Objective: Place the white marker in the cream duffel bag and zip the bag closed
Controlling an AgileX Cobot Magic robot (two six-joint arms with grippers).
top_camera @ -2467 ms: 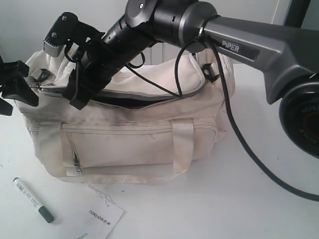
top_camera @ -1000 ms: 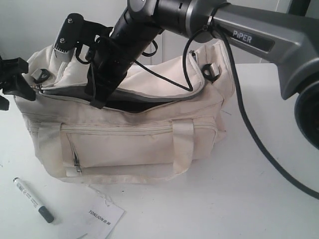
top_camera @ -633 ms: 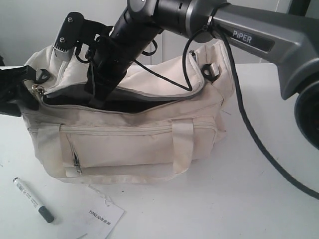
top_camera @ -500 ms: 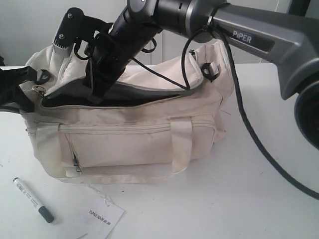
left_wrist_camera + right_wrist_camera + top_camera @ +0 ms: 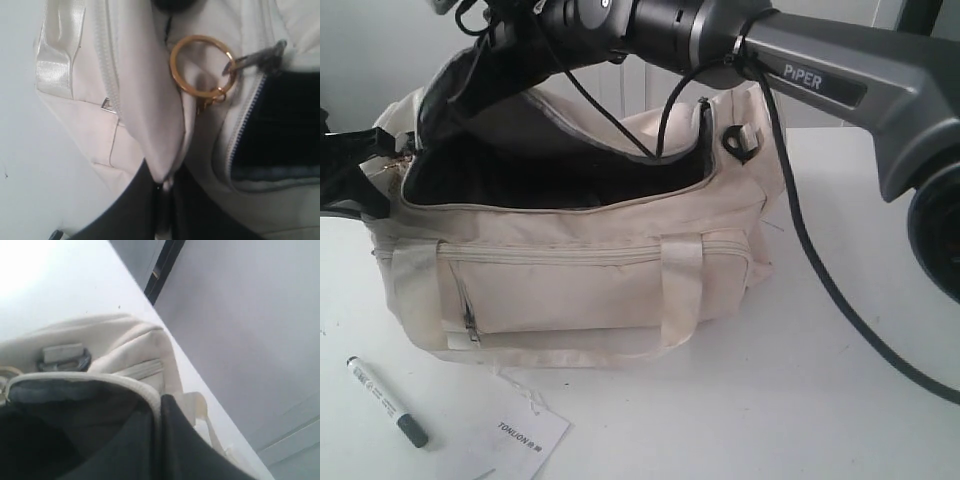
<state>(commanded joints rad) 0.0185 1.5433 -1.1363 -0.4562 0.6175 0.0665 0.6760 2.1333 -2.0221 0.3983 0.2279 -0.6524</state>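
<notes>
a: what does the outside camera give for the surface and the room?
b: a plain white tabletop (image 5: 800, 400) against a pale wall. the soft cream fabric duffel bag (image 5: 580, 290) stands on it with its top flap lifted and dark lining showing. the slim white marker with a dark cap (image 5: 386, 402) lies on the table in front of the bag's left end, outside the bag. it is near a white paper tag (image 5: 532, 436).
a: and the arms?
b: the grey right arm (image 5: 840, 90) reaches across above the bag, and its far end runs off the top edge. the black left gripper (image 5: 365, 175) sits at the bag's left end.
a: left wrist camera?
b: its dark fingers (image 5: 131, 210) are pinched narrowly on a fold of the bag's cream cloth, near a gold metal ring (image 5: 173, 65) and the zip's end.
a: right wrist camera?
b: the right gripper (image 5: 157, 440) is clamped on the flap's piped edge. beyond it are a black strap ring (image 5: 84, 359), white table, a grey wall and a dark upright strip (image 5: 165, 260).
</notes>
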